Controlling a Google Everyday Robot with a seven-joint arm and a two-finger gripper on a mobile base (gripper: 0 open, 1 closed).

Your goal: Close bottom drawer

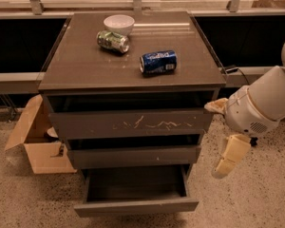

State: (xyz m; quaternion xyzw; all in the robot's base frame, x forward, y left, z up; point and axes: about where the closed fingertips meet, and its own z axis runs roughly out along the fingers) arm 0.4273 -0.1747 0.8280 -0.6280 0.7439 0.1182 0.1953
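Observation:
The bottom drawer [135,206] is the lowest of three in the grey-brown cabinet [85,75]. It is pulled out toward me, with its shallow box empty and its plain front near the lower edge of the view. My gripper [219,139] is to the right of the cabinet, level with the middle drawer [133,156] and above and right of the bottom drawer's front corner. It is open and empty and touches nothing. One cream finger [215,106] points at the cabinet's side. The other finger [230,156] hangs down.
On the cabinet top lie a blue can [157,61] and a green can [113,41], next to a white bowl [118,23]. The scratched top drawer [133,123] is slightly open. An open cardboard box [35,141] stands on the floor at the left.

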